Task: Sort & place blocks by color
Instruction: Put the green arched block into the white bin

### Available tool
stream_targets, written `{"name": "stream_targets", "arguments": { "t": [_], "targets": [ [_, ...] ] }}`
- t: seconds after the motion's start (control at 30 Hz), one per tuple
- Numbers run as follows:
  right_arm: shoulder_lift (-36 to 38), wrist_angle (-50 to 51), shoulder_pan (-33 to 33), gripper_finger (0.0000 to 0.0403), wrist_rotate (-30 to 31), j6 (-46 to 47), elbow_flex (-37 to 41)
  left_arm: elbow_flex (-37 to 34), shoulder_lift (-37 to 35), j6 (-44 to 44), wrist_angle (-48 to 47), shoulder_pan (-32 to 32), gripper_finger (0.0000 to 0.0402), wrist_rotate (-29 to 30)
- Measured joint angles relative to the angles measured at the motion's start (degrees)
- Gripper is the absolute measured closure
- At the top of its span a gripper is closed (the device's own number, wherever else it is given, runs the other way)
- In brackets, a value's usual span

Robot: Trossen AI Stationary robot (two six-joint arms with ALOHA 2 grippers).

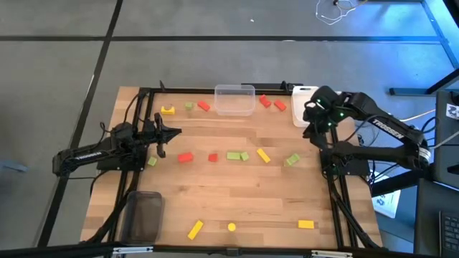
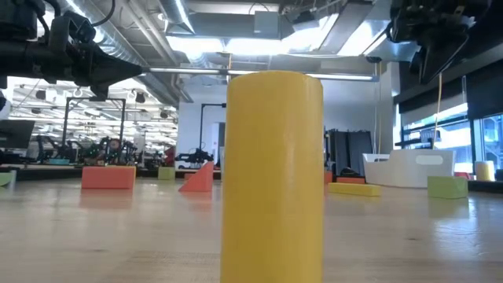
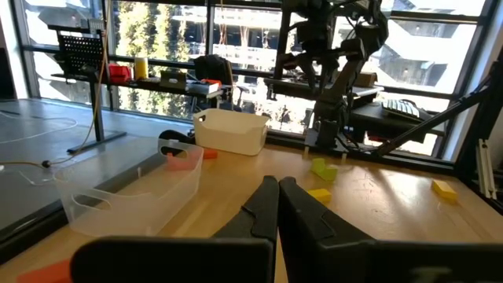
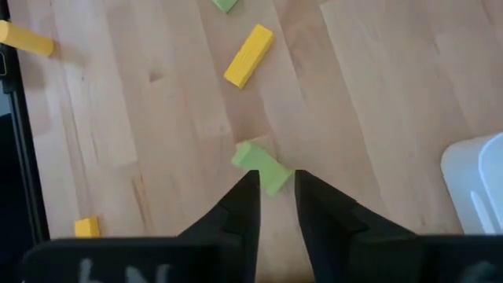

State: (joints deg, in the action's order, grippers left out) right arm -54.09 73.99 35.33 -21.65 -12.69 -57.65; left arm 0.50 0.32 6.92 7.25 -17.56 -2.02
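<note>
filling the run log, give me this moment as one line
left claw: shut, empty, left table edge | right claw: slightly open, empty, above green block | clear bin: holds no blocks | blocks scattered on table

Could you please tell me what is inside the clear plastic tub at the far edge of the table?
The clear tub looks empty in the high view: only wood shows through it. Red blocks and a green block lie outside it, on either side. The left wrist view shows nothing in it.

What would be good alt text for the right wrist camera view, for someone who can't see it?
The right gripper points down at a wooden table, its dark fingers slightly apart above a light green block. A yellow bar lies farther off, and a white container's corner shows at the edge.
</note>
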Motion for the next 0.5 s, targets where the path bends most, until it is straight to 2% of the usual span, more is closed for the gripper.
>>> {"name": "stream_targets", "arguments": {
  "t": [0.17,0.4,0.5],
  "targets": [
    [-2.2,-2.4,0.0,0.0296,0.0,4.9,0.0,0.0,0.0,0.0,0.0,0.0,0.0401,0.0],
    [-4.2,-11.5,0.0,0.0293,0.0,8.9,0.0,0.0,0.0,0.0,0.0,0.0,0.0401,0.0],
    [-4.9,-13.4,0.0,0.0293,-0.9,14.2,0.0,0.0,0.0,0.0,0.0,0.0,0.0401,0.0]
  ]
}}
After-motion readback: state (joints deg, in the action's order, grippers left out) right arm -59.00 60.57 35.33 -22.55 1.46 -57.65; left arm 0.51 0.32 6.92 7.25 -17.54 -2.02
